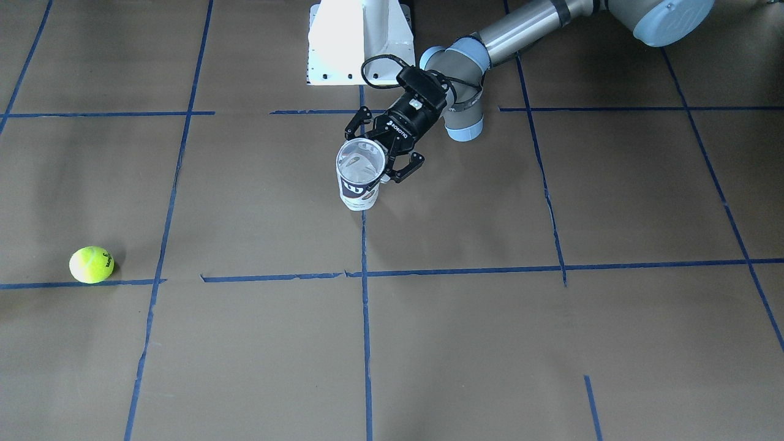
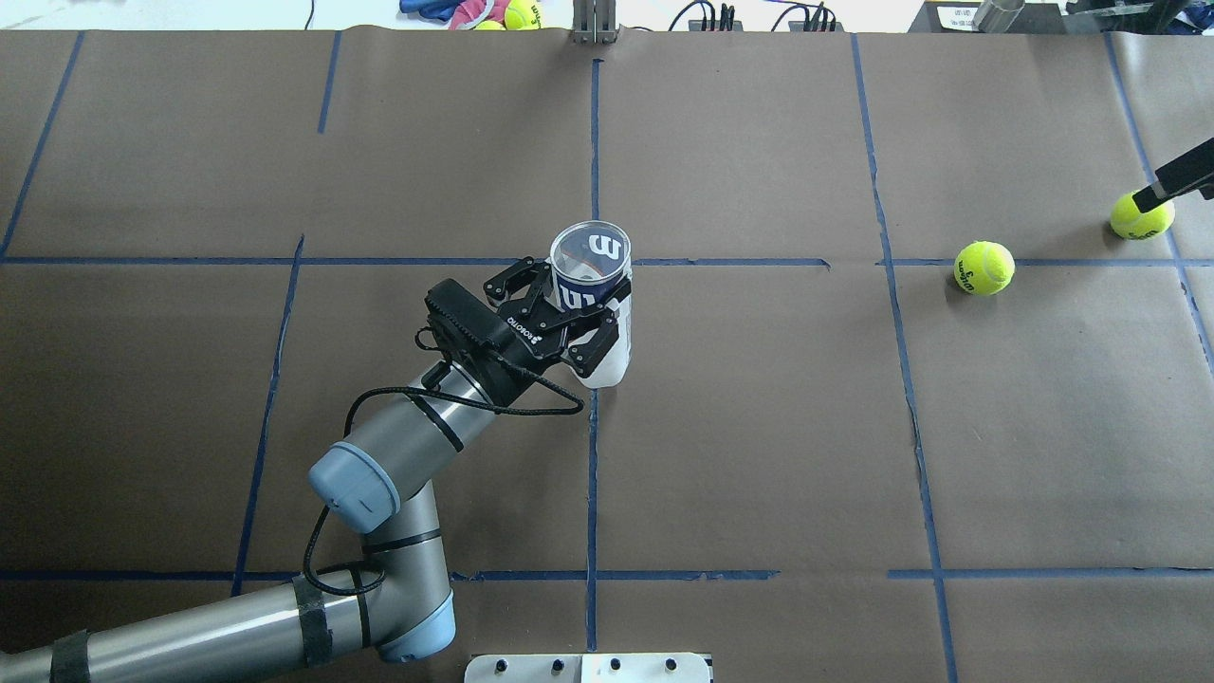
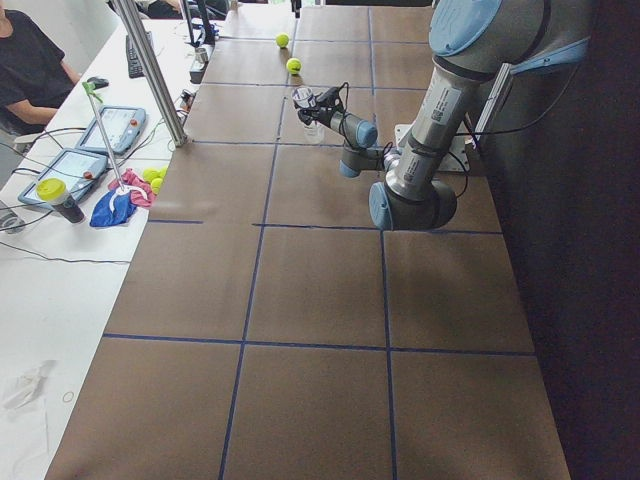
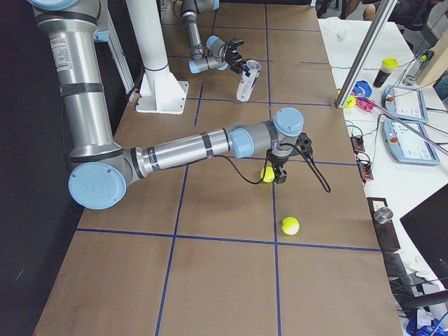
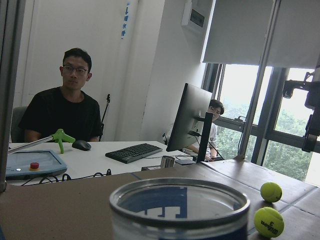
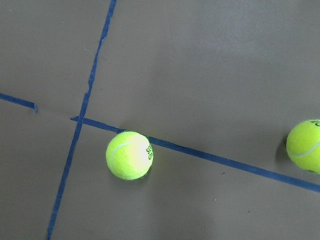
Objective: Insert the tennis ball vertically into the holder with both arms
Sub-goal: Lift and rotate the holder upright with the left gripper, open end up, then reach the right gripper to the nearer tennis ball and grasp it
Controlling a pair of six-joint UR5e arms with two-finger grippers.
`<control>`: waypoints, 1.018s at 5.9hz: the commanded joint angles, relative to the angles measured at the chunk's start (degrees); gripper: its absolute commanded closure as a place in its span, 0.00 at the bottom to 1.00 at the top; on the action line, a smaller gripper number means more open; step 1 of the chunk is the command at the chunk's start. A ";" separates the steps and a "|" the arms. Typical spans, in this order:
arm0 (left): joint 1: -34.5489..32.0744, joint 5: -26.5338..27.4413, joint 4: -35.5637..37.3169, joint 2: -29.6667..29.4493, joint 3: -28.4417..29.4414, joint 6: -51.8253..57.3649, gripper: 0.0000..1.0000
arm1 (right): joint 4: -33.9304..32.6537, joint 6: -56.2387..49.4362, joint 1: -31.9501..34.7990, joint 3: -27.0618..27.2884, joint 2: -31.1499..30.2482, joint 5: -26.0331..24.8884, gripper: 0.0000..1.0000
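Observation:
The clear holder (image 2: pixel 593 285) with its navy "W" label is held upright above the table's middle, mouth up and empty. My left gripper (image 2: pixel 561 324) is shut on the holder's side; it also shows in the front view (image 1: pixel 384 156). Two tennis balls lie on the table at my right: one with a "3" mark (image 2: pixel 984 267) and one farther right (image 2: pixel 1141 216). The right wrist view looks down on both balls (image 6: pixel 129 155) (image 6: pixel 305 146). My right gripper (image 2: pixel 1171 182) hovers above them, holding nothing I can see. Its fingers are open.
The white pedestal base (image 1: pixel 358 40) stands at the robot's side of the table. More balls and cloth (image 2: pixel 512 13) lie beyond the far edge. A metal pole (image 4: pixel 364 56), tablets and seated operators (image 3: pixel 30 70) are along the far side.

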 commanded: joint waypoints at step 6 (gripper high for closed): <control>3.98 0.77 -0.55 -1.05 0.41 10.45 0.34 | 10.66 8.14 -12.90 -0.50 2.50 -13.14 0.01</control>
